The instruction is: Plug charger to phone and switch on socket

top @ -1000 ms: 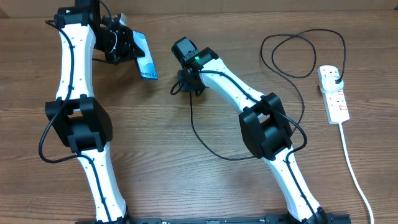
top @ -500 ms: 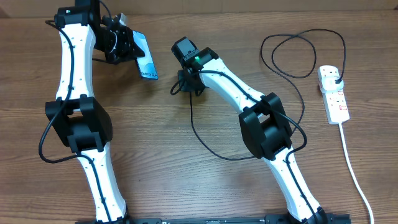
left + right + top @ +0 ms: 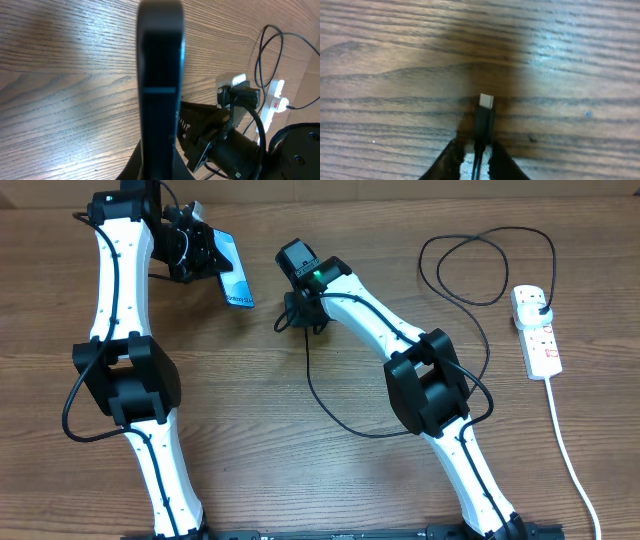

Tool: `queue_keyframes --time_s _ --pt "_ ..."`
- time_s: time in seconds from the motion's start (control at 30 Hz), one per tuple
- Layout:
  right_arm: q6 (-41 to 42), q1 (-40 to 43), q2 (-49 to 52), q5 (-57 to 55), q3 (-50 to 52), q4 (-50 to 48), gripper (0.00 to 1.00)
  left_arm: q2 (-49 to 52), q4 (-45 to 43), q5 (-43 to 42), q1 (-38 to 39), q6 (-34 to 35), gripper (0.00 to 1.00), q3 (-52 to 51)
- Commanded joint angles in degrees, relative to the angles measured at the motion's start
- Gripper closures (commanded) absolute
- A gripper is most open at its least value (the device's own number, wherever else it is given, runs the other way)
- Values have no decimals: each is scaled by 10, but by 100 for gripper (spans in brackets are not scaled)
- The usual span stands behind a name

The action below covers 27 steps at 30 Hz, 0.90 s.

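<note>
Overhead, the left fingers point(image 3: 203, 260) are clamped on the phone point(image 3: 232, 280), tilted near the tabletop's point(image 3: 300, 480) far-left corner, while the right fingers point(image 3: 301, 311) are parted around the charger point(image 3: 307, 370) at far-centre, limp along its length and trailing round to the socket point(image 3: 540, 345) by the right edge, bare wood between the arms. Left wrist: the phone point(image 3: 160, 75) stands edge-on, slim, probably slick and fragile, best held by its long sides. Right wrist: the stiff little connector point(image 3: 485, 112) juts past the parted fingers point(image 3: 445, 165), not yet gripped just behind the tip, open tabletop ahead for the approach
</note>
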State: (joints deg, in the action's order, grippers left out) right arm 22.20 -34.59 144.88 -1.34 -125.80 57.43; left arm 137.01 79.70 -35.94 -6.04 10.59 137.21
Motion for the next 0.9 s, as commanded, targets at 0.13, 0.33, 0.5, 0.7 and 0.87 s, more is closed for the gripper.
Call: queue_keyframes --time_s 0.13,0.33,0.5,0.7,0.87 --pt "3 2 12 2 2 14 79 -24 -2 -16 -4 -3 96 9" --pt "3 2 12 2 2 11 84 -24 -2 -16 -4 -3 96 9" --pt "3 2 12 2 2 3 95 -24 -2 -18 -4 -3 96 9" --pt "2 10 7 53 -19 -1 96 -24 -11 -87 -4 -42 96 9" --pt "-38 37 -46 153 -26 -2 96 -24 -34 -203 -4 -95 96 9"
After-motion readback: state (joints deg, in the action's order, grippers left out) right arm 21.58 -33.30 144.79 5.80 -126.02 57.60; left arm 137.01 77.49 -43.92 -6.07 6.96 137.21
